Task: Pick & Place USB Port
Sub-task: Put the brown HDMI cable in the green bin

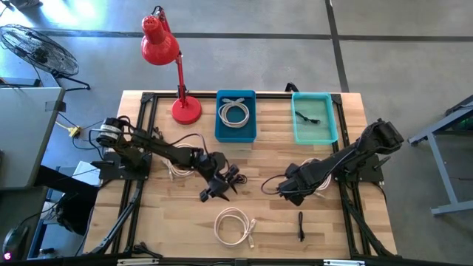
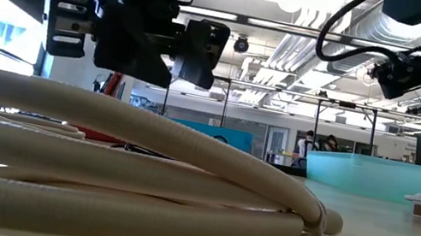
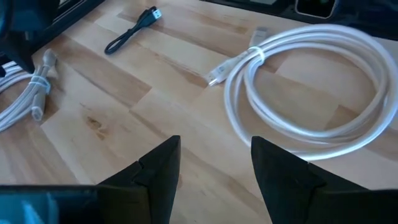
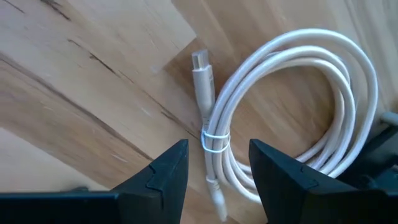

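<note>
A white coiled USB cable (image 4: 292, 106), tied with a band (image 4: 214, 142), lies flat on the wooden table right below my right gripper (image 4: 217, 152), which is open and points down, clear above it. Its plug (image 4: 200, 62) points away from the coil. My left gripper (image 3: 214, 149) is open too and hangs over bare wood left of centre (image 1: 214, 191). A second white coil (image 1: 233, 225) lies near the front edge, ahead of the left gripper (image 3: 311, 81). A short black cable (image 1: 301, 225) lies to its right.
At the back stand a blue bin (image 1: 236, 131) holding a white coil and a teal bin (image 1: 314, 134) holding a black cable. A red desk lamp (image 1: 185, 109) stands at the back left. Another white cable (image 1: 177, 168) lies under the left arm.
</note>
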Controlling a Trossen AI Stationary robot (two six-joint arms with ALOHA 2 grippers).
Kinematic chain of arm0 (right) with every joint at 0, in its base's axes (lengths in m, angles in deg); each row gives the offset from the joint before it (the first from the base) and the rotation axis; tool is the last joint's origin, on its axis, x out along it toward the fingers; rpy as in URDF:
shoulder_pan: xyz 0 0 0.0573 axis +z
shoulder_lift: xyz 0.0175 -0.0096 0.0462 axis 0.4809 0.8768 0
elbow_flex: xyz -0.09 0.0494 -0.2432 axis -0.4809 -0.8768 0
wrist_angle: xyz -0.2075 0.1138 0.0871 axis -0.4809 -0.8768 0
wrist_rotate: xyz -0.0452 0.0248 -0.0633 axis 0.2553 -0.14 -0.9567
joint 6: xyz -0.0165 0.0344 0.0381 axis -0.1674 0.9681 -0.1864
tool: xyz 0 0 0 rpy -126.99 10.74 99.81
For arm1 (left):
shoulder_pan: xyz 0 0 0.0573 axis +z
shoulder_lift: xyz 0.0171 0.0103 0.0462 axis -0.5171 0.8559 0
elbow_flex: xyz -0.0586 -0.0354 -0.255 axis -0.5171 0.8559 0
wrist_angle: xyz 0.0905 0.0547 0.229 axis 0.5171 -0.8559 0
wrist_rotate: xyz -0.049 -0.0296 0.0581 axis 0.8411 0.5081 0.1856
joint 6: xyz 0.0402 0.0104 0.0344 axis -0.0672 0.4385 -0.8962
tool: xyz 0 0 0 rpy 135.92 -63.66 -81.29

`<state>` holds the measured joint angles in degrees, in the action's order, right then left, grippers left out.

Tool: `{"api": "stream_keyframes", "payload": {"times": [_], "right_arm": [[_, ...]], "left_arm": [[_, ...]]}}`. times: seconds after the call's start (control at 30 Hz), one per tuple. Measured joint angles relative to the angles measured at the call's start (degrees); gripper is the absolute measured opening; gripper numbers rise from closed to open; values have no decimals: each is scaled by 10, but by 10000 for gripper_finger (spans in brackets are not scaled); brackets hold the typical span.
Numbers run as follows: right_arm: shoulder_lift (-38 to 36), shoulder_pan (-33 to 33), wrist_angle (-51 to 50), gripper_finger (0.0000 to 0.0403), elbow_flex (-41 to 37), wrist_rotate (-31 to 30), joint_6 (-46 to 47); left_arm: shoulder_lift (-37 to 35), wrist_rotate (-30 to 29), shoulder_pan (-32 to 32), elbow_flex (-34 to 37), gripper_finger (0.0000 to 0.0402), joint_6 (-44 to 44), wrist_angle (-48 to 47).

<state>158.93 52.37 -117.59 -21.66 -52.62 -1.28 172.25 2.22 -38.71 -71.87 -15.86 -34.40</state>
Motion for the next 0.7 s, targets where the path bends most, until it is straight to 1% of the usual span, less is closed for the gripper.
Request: {"api": "stream_keyframes", "payload": {"times": [0.13,0.37,0.5,0.7], "right_arm": [[0,0,18,161,0,0,-13],[0,0,1,161,-2,-6,-6],[-1,0,9,161,-35,12,-5],[-1,0,65,161,-94,30,5]], "left_arm": [[0,1,-1,0,192,0,0],[0,1,-5,0,192,5,-1],[0,4,-12,0,192,13,-1],[0,0,-23,0,192,13,0]]}}
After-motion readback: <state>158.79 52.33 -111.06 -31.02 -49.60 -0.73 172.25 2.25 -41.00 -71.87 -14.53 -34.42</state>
